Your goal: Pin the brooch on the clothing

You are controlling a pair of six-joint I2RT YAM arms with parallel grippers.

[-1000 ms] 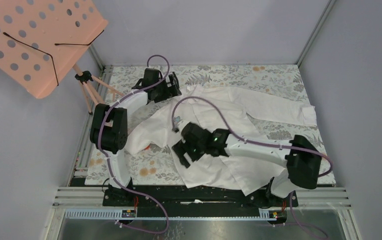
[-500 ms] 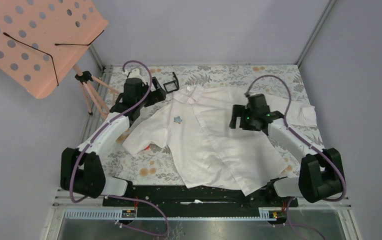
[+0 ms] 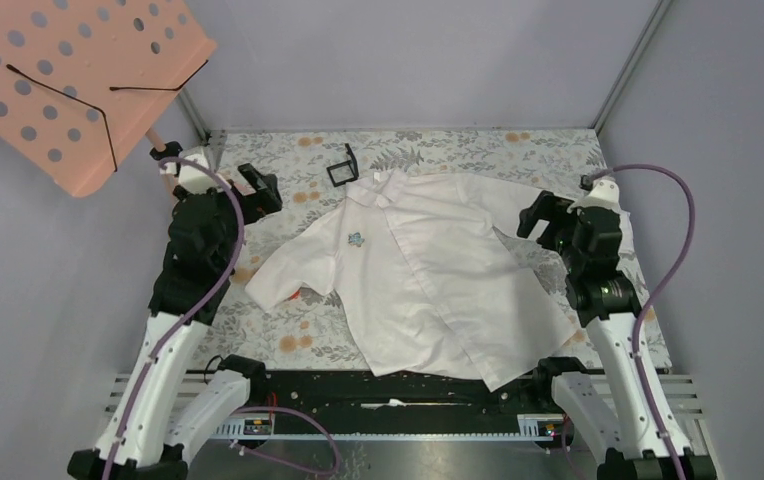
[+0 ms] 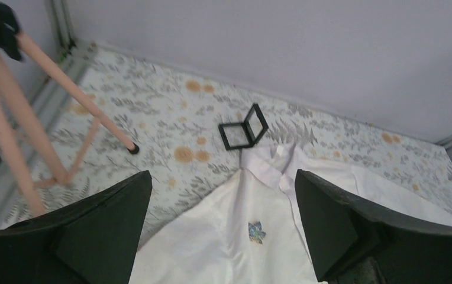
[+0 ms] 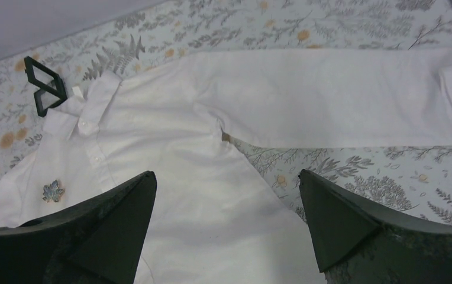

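The clothing (image 3: 428, 280) is a white collared shirt lying spread on the floral table, also seen in the left wrist view (image 4: 212, 248) and the right wrist view (image 5: 212, 171). The brooch (image 3: 355, 240) is a small blue-grey flower shape sitting on the shirt's chest below the collar (image 4: 256, 232) (image 5: 52, 191). My left gripper (image 3: 261, 186) hangs raised at the left, off the shirt, open and holding nothing (image 4: 222, 174). My right gripper (image 3: 544, 215) hovers over the shirt's right sleeve, open and holding nothing (image 5: 227, 174).
A small black square case (image 3: 342, 167) stands open just beyond the collar (image 4: 243, 128) (image 5: 45, 84). A pink perforated stand (image 3: 68, 80) on tripod legs (image 4: 10, 118) is at the far left. Something red (image 3: 303, 294) peeks from under the left sleeve. Walls enclose the table.
Both arms have drawn back to the table's sides and risen. The shirt and brooch now lie uncovered. Both grippers stay open.
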